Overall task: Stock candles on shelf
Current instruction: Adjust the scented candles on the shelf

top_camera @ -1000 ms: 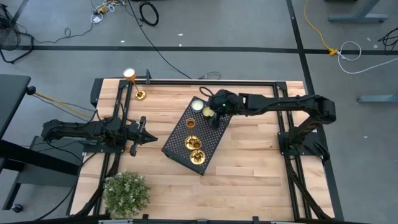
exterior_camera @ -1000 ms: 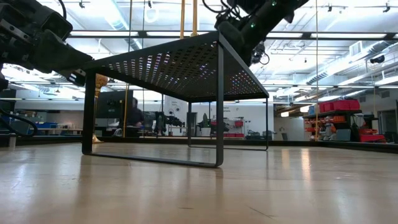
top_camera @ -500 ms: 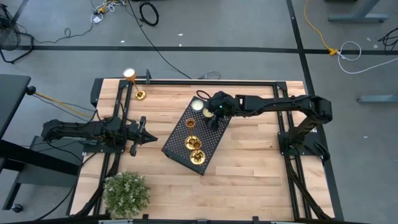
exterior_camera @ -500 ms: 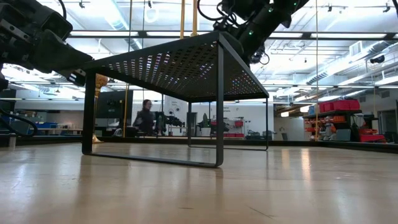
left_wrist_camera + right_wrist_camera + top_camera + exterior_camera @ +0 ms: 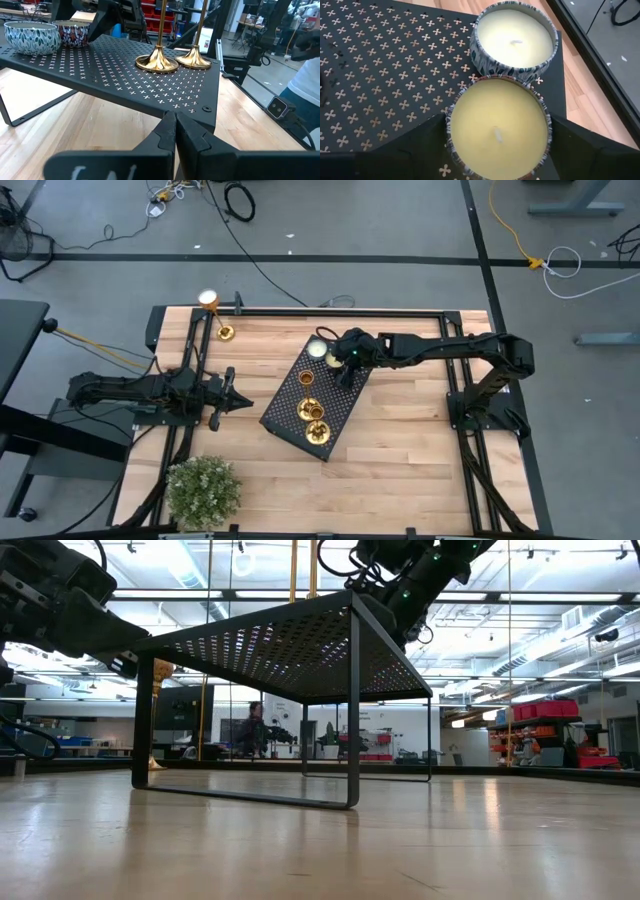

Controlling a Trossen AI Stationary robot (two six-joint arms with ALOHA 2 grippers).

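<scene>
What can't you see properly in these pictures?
- Low view: the tins and candlestick bases on the shelf hide above its mesh top.
- Left wrist view: the candlesticks are cut off by the top edge.
- Right wrist view: the right claw straddles the near tin candle; contact isn't clear.
- High view: the tins under the right arm are too small.

I worked in a lab-like workshop: grey concrete floor [image 5: 400,220] strewn with black cables [image 5: 240,200], bright ceiling strip lights [image 5: 560,650], and red storage bins [image 5: 545,710] far right.
</scene>
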